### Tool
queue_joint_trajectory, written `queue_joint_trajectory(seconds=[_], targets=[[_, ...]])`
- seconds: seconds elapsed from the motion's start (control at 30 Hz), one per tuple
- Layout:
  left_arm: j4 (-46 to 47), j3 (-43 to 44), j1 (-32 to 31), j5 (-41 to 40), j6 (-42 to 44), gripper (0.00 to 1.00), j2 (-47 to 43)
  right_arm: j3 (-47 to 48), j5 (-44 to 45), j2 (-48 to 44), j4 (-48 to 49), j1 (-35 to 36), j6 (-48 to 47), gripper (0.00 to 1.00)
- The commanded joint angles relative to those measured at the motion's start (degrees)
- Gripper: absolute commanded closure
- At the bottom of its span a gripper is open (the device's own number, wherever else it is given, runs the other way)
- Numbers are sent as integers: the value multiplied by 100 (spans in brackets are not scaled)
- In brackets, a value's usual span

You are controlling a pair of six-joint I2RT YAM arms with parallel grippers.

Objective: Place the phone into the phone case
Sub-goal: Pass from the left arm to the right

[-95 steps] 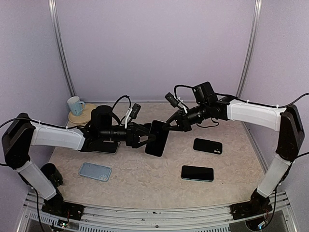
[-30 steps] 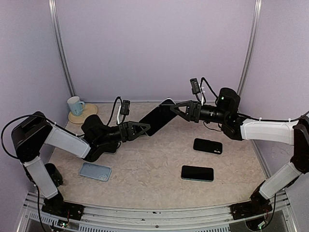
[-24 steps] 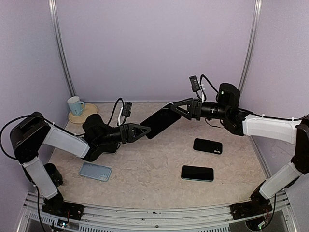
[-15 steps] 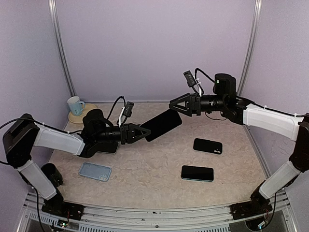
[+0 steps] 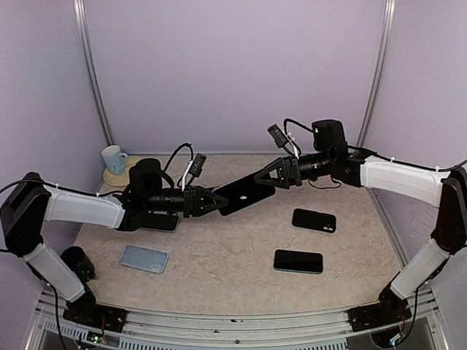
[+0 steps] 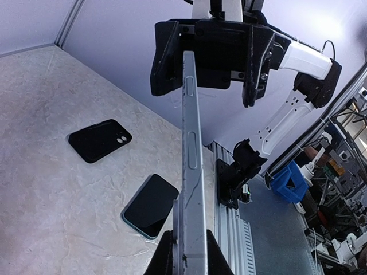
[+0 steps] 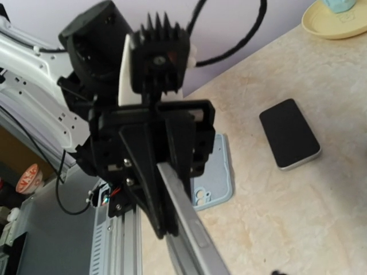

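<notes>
Found nearest the arm bases, flat on the counter [image 5: 233, 288], a light blue phone case [image 5: 144, 258], nearer than the held phone [image 5: 246, 192] and well apart from it toward the left arm's side. Noted a dark handset with a teal rim [image 5: 298, 261], dark face up, also nearer than the phone but toward the right arm's side. Recorded just beyond that handset a black slab with a twin-lens corner [image 5: 314, 219], below the phone on its right-arm side; cannot tell whether case or handset. Logged a silver-edged dark handset [image 7: 289, 133] flat on the counter under the left arm, on the phone's left-arm side. Found the phone itself off the counter, in the air between both arms, tilted with its far end higher, and seen edge-on with its side buttons from the left wrist. Confirmed left gripper [image 5: 219, 201] clamped tight on the phone's near end. Observed right gripper [image 5: 267, 177] at the phone's far end, jaws spread and standing either side of it; cannot tell whether either finger touches. Noted farthest back, well to the left-arm side of the phone, a pale blue mug [image 5: 113, 158] on a yellow saucer [image 5: 130, 173].
</notes>
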Motion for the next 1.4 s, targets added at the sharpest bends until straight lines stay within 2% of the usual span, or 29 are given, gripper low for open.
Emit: queue_joint_trajectory(seconds=[0.0,0.23,0.77,1.27,1.37], targets=[[-7,273,44,111,279,100,-205,58,-222,188,-177,17,-142,38],[-6,335,44,223,243,100,-74,19,-354,359,-192,125,-247,42],[-40,458,44,325,187,100,224,-62,-621,495,-368,241,-643,59],[-195,488,94,331,273,100,279,-64,-834,555,-520,267,-938,99],[-188,493,118,322,265,100,279,-56,-856,573,-520,267,-951,100]])
